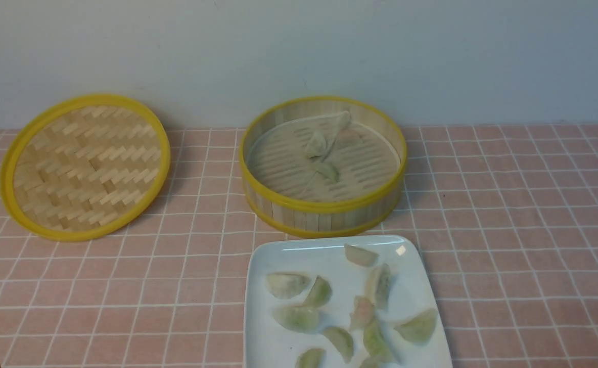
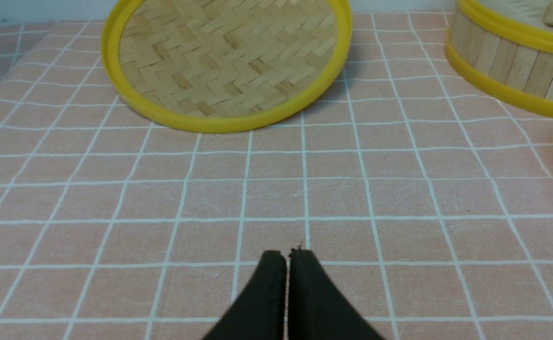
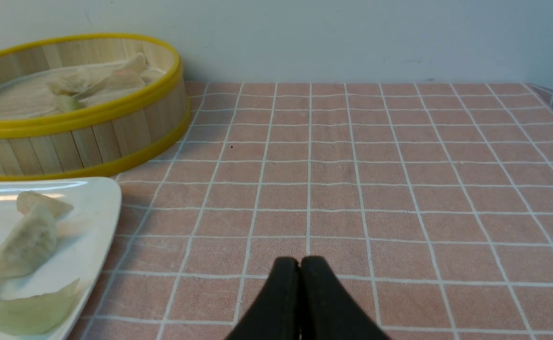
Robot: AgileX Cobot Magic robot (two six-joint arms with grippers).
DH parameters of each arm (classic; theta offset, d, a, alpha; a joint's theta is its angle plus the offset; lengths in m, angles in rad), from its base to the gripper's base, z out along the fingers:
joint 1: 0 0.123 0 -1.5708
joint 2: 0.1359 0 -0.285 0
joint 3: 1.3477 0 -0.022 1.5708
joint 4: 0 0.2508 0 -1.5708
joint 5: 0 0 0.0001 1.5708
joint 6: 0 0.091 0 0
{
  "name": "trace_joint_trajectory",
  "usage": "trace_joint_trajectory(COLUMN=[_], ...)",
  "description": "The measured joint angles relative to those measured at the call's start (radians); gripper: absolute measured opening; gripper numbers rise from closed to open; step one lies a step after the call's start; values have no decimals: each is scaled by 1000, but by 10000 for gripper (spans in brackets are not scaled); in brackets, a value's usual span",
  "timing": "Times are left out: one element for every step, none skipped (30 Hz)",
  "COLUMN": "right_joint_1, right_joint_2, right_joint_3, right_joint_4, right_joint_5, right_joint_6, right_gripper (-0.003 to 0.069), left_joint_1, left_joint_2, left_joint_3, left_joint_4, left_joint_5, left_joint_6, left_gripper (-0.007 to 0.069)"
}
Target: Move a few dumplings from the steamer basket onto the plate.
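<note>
You have open counter (image 1: 524, 225) right of the plate (image 1: 263, 327) and steamer basket (image 1: 324, 207) (nearly touching). Both grippers' fingers, left (image 2: 287, 257) and right (image 3: 300, 262), are pressed closed, empty. About ten dumplings (image 1: 319, 292) plated, three or so in the basket.

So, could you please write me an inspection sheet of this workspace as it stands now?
Surface: pink checked tablecloth, flat.
Job's things: steamer basket holds a few dumplings; plate just in front of it carries about ten more.
Clutter: woven lid lies to the basket's left.
Grippers: left tool and right tool both shut, empty, over bare cloth.
Cables: nothing seen.
Surroundings: plain pale wall behind.
</note>
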Motion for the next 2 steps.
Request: trace_joint_trajectory(right_joint_1=[0, 0], right_joint_2=[0, 0], right_joint_3=[0, 0], right_joint_4=[0, 0], right_joint_5=[0, 0], right_joint_6=[0, 0], right_gripper=[-15, -15], left_joint_1=[0, 0], left_joint_2=[0, 0], left_joint_3=[0, 0], left_joint_4=[0, 0], left_joint_5=[0, 0], left_joint_6=[0, 0], left_gripper=[-6, -6])
